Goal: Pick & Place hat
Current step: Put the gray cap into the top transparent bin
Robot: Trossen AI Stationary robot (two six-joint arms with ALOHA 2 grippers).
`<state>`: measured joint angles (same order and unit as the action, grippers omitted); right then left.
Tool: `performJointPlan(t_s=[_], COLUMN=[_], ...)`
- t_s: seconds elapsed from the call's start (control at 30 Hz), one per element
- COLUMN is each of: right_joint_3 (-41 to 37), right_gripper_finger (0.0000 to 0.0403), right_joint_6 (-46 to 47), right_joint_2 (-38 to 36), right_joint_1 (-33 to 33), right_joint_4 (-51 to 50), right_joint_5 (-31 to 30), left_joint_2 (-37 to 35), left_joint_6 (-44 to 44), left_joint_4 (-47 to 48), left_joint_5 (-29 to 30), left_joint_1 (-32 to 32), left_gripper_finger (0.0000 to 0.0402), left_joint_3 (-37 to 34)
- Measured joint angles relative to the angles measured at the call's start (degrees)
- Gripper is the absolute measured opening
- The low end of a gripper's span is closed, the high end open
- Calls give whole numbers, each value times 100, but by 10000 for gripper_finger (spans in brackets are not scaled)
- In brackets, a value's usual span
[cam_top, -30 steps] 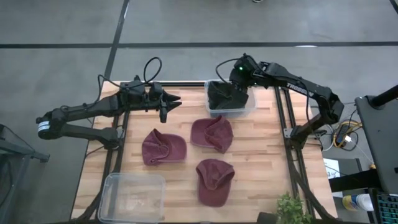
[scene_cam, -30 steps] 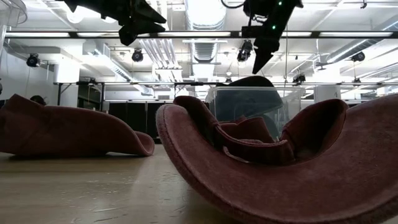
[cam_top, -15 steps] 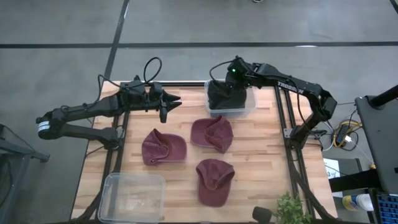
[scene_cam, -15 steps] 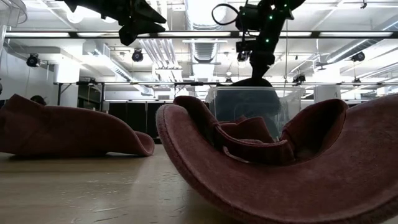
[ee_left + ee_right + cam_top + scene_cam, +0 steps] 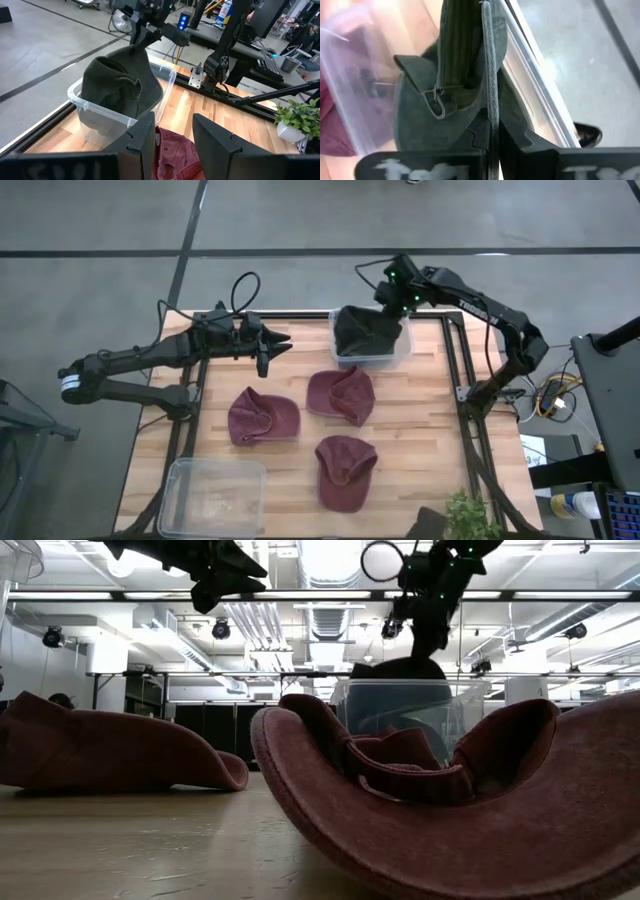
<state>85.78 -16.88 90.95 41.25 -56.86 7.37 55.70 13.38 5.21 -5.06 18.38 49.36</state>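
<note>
High view shows a dark green hat (image 5: 366, 332) bunched up in a clear bin (image 5: 398, 356) at the far edge of the table (image 5: 420, 430), its crown rising above the bin's rim. The right hand (image 5: 393, 304) sits at the hat's far upper corner, and the right wrist view shows its two fingers (image 5: 495, 145) pressed together on a fold of the hat's fabric, with a strap and small buckle hanging just beside them. From the left wrist view the hat (image 5: 120, 85) stands tented over the bin (image 5: 80, 97), pulled to a peak where the right hand (image 5: 142, 37) pinches it. In the low view the same dark shape (image 5: 405, 668) mounds above the bin's wall (image 5: 400, 705) under the right arm. Nearer the middle of the table lie three maroon hats: one (image 5: 342, 394) just in front of the bin, one (image 5: 263, 416) to its left, and one (image 5: 346, 470) closer to the near edge. A second clear bin (image 5: 213, 495) rests at the table's near left corner. The left hand (image 5: 272, 347) hovers above the table's far left part, well apart from the hats, its fingers spread with nothing between them. A small green plant (image 5: 468, 518) shows at the near right edge.
</note>
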Motion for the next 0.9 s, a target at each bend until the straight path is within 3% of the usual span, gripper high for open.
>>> performJointPlan(t_s=[0.67,0.77,0.9], right_joint_3=[-215,-221,-129], right_gripper_finger=[13,29,80], right_joint_6=[43,71,146], right_joint_2=[929,903,777], right_joint_1=[20,13,-4], right_joint_4=[5,-33,-144], right_joint_5=[-455,-462,-496], left_joint_2=[2,2,2], left_joint_6=[12,14,12], left_joint_4=[4,40,46], left_joint_5=[0,0,0], left_joint_1=[-1,0,1], left_gripper_finger=[124,124,124], left_joint_3=[0,0,0])
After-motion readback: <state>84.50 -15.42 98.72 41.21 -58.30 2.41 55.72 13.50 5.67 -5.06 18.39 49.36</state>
